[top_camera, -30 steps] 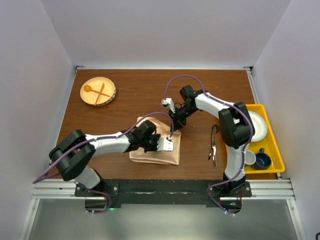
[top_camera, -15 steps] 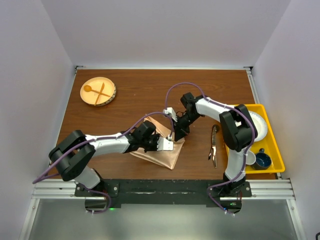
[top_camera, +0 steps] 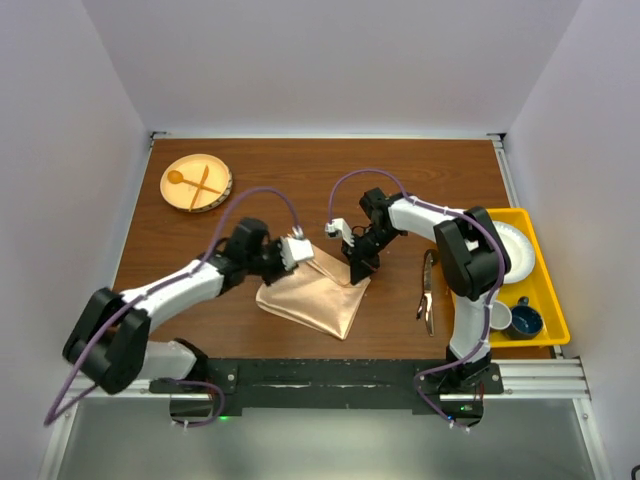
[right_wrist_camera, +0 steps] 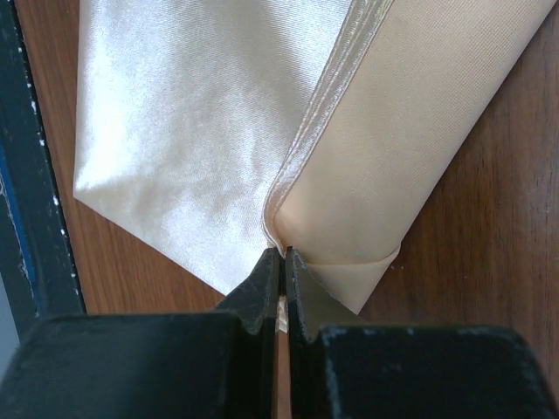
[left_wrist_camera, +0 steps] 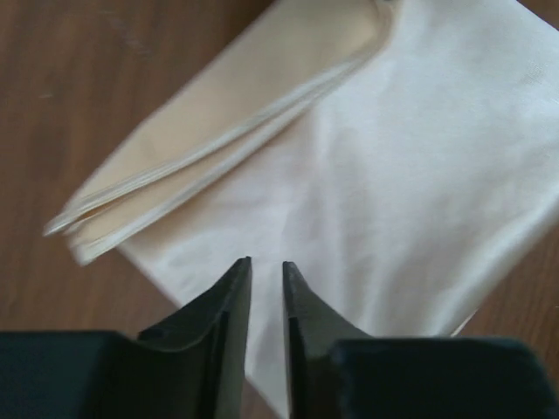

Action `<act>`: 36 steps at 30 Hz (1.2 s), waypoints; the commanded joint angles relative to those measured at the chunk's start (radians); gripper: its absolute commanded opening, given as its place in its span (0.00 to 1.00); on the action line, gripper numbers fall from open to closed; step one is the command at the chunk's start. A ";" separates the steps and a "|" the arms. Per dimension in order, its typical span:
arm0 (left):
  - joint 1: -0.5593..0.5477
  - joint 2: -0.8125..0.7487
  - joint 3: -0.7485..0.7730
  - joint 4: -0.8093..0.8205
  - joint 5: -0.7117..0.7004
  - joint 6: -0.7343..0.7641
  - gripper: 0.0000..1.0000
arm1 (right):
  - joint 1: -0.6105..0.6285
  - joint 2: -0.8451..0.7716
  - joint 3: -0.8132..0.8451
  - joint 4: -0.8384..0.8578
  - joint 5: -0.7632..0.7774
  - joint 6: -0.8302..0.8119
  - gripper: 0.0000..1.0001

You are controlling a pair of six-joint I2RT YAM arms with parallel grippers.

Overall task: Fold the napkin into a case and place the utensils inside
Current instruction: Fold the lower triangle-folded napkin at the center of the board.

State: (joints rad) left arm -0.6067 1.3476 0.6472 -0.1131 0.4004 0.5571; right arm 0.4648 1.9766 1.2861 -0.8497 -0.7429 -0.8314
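The napkin [top_camera: 315,295] lies folded on the brown table, a shiny peach-orange slanted shape with stacked hems along one fold [right_wrist_camera: 332,78]. My right gripper [top_camera: 358,266] is at its far right corner, shut on the cloth's folded edge [right_wrist_camera: 282,251]. The left gripper [top_camera: 305,252] hovers at the napkin's far left edge. Its jaws [left_wrist_camera: 265,262] stand a little apart with nothing between them, and the napkin [left_wrist_camera: 393,157] shows below. The silver utensils [top_camera: 427,290] lie on the table to the right of the napkin.
A round wooden plate [top_camera: 172,198] with a pale wooden spoon and fork sits at the far left. A yellow tray [top_camera: 545,295] at the right edge holds a white plate [top_camera: 518,250] and a blue cup [top_camera: 525,322].
The left gripper let go of the napkin and drew back to the left. The napkin has swung from a straight rectangle to a slanted lie, with the right gripper still holding its corner.
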 commanded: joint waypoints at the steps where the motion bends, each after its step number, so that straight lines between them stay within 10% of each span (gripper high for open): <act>1: 0.172 -0.108 0.081 0.018 0.106 -0.085 0.35 | 0.005 0.005 -0.001 0.040 0.068 -0.034 0.00; 18: 0.289 0.384 0.552 -0.151 0.124 -0.490 0.53 | 0.017 -0.007 0.013 0.043 0.096 -0.060 0.00; 36: 0.288 0.524 0.620 -0.234 0.147 -0.605 0.30 | 0.018 -0.010 0.048 0.008 0.089 -0.069 0.00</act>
State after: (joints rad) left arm -0.3225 1.8828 1.2213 -0.3351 0.5171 -0.0154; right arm 0.4797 1.9766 1.3033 -0.8558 -0.7002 -0.8593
